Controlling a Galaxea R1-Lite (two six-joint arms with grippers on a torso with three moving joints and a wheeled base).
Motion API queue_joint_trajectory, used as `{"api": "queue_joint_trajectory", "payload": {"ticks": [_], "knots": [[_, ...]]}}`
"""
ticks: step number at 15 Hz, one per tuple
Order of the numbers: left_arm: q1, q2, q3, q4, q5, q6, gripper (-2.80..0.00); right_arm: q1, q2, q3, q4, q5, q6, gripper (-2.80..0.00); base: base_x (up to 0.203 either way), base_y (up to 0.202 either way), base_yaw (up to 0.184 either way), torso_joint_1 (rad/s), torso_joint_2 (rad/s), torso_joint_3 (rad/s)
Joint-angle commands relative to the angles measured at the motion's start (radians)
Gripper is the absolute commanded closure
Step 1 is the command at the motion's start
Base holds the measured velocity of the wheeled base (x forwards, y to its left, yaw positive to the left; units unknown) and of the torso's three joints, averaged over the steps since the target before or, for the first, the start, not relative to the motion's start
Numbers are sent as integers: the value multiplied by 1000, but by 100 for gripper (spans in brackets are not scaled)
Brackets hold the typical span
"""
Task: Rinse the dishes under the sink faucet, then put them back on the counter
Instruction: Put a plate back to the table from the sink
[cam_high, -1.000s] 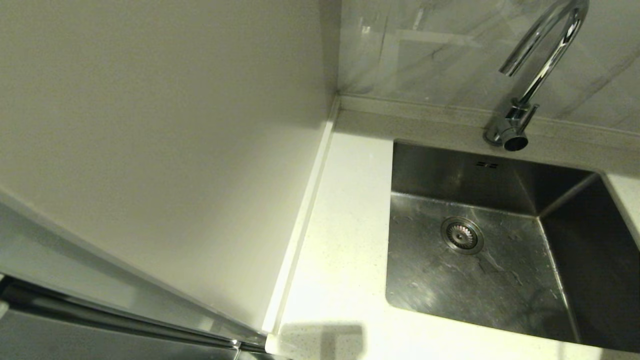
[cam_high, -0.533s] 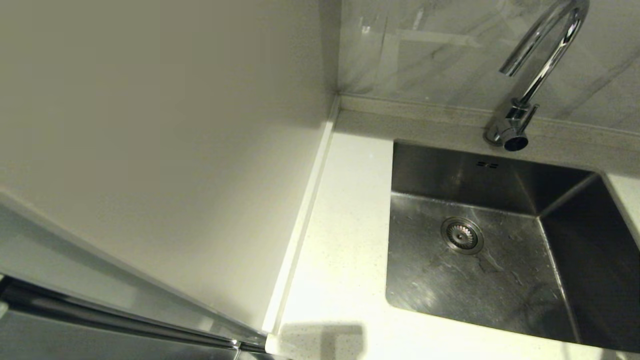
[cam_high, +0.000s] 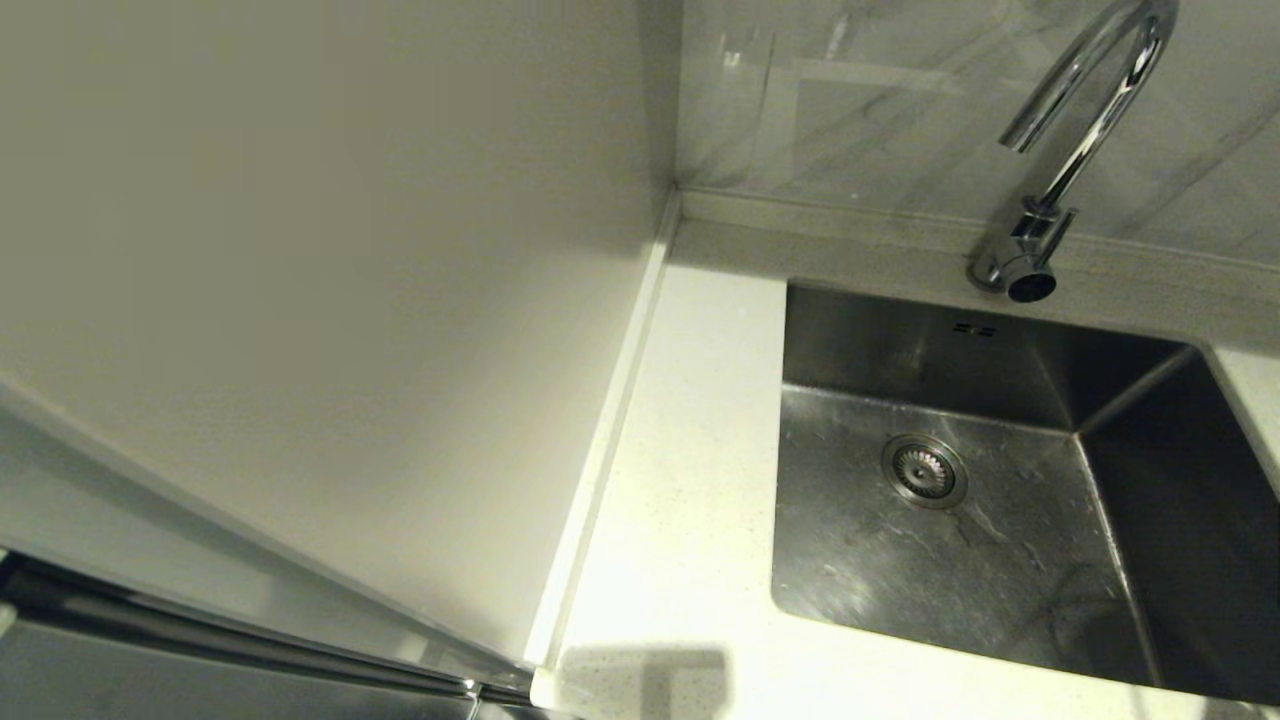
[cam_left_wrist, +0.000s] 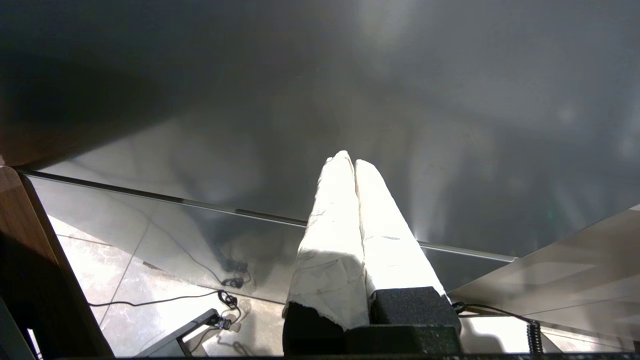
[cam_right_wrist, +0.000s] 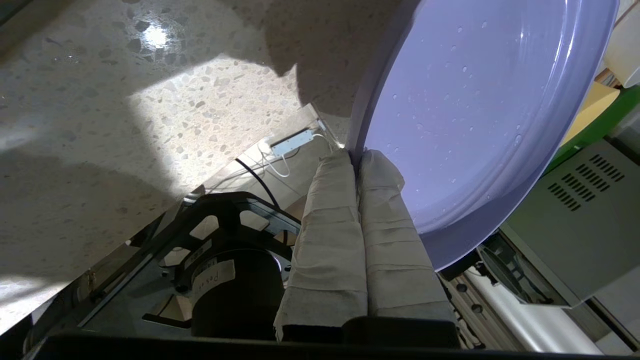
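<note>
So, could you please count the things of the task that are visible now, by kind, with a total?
Plates: 1, the lavender plate, clamped at its rim by the right gripper
Bowls: 0 in view
Sinks: 1, the sink
Faucets: 1, the faucet
Counters: 1, the counter
Total: 4

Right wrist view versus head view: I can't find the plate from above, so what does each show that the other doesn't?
Only the right wrist view shows the lavender plate: the right gripper has its jaws shut on the plate's rim, and water droplets dot the plate's face. Only the head view shows the sink with its drain strainer and the faucet; no dish or arm appears there, and no water is seen running. Both show the speckled white counter.
</note>
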Motion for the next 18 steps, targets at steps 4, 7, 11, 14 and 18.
{"api": "queue_joint_trajectory", "payload": {"ticks": [4,7,11,14,18], "knots": [[0,0,3,0,0,-1,0,10,9,22,-50,-3,-2,0,0,0,0,0,0,0],[0,0,3,0,1,-1,0,16,19,29,-50,-2,-2,0,0,0,0,0,0,0],[0,0,3,0,0,-1,0,16,32,38,-51,-2,-2,0,0,0,0,0,0,0],[0,0,3,0,0,-1,0,18,33,52,-51,11,-2,0,0,0,0,0,0,0],[0,0,3,0,0,-1,0,18,32,67,-60,32,-2,-280,0,0,0,0,0,0]]}}
